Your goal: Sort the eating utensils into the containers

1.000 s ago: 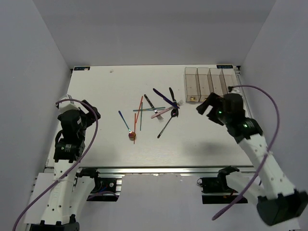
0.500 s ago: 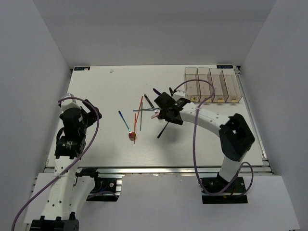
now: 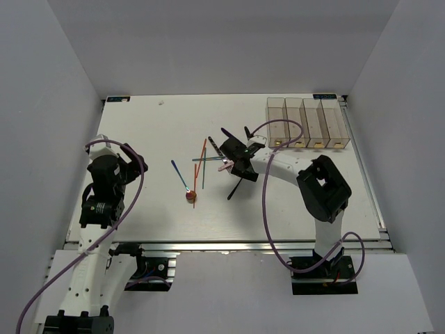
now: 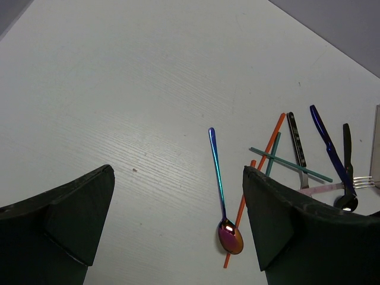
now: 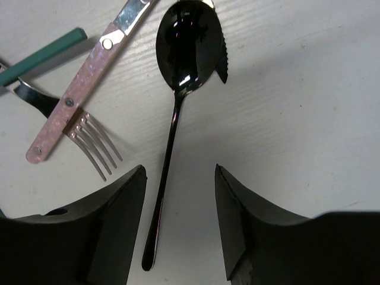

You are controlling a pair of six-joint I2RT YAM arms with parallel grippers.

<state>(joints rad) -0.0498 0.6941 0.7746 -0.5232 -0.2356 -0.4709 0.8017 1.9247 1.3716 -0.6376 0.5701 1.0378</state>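
The utensils lie in a loose pile at the table's middle. My right gripper [image 3: 241,165] is open and low over the pile. In the right wrist view its jaws [image 5: 178,175] straddle the handle of the black spoon [image 5: 178,89], apart from it; the handle lies nearer the left finger. A pink-handled fork [image 5: 77,95], silver tines [image 5: 95,148] and a green chopstick [image 5: 50,50] lie beside it. My left gripper [image 3: 132,165] is open and empty, left of the blue-handled spoon [image 4: 217,172]. The four clear containers [image 3: 306,122] stand at the back right.
Orange chopsticks [image 4: 267,145], green chopsticks [image 4: 288,163], a black-handled fork [image 4: 295,139] and the dark purple knife [image 4: 323,136] cross each other right of the blue-handled spoon. The right arm's purple cable [image 3: 274,129] loops near the containers.
My right arm has swung from beside the containers to the utensil pile and come down over the black spoon, jaws open. The left arm has barely moved.
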